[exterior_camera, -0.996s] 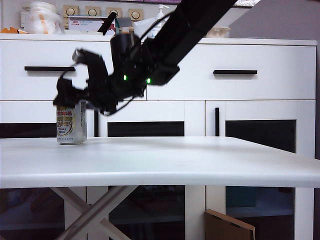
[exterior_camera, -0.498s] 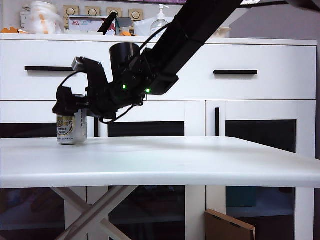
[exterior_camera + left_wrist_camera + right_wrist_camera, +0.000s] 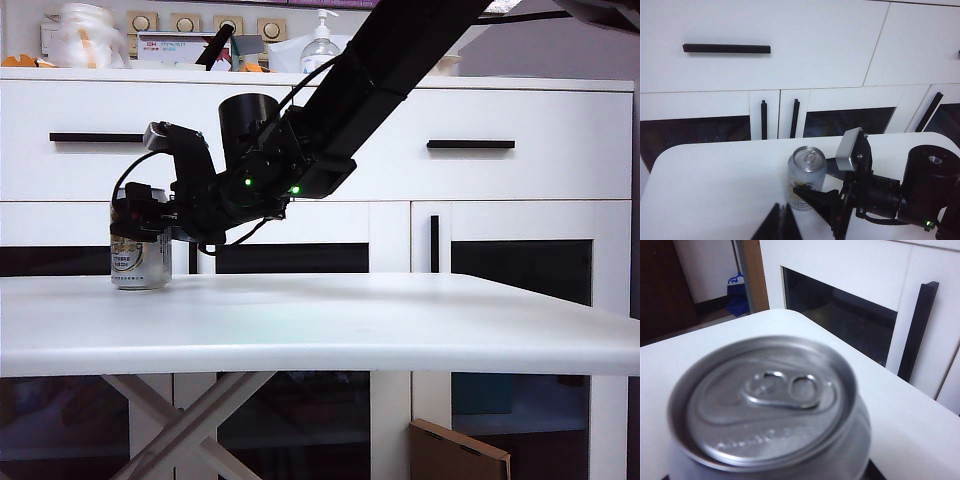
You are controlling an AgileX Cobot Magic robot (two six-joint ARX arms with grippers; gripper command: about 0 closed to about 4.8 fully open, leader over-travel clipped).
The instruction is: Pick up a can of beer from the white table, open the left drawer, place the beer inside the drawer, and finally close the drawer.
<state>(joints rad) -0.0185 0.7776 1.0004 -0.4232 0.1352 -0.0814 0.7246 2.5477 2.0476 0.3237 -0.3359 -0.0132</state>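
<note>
The can of beer [image 3: 140,268] stands upright near the middle of the far edge of the white table [image 3: 350,320]. My right gripper [image 3: 138,212] reaches across from the right and sits around the can's upper part. One black finger [image 3: 819,202] lies along the can [image 3: 803,175]; the other is hidden behind it. The can's lid [image 3: 767,402] fills the right wrist view, and whether the jaws press on it does not show. My left gripper [image 3: 780,223] hangs shut and empty above the table [image 3: 710,185], short of the can. The left drawer [image 3: 60,165] with its black handle [image 3: 100,137] is closed behind.
The white cabinet has a second closed drawer [image 3: 560,110] with a black handle [image 3: 470,144] and dark glass doors below. A pump bottle [image 3: 322,42] and boxes stand on the cabinet top. A cardboard piece [image 3: 455,455] leans under the table. The table corner [image 3: 790,315] is well away from the can.
My right gripper has come down from beside the can's top and now sits around its upper part. The can has shifted very slightly left. The left arm has not moved.
</note>
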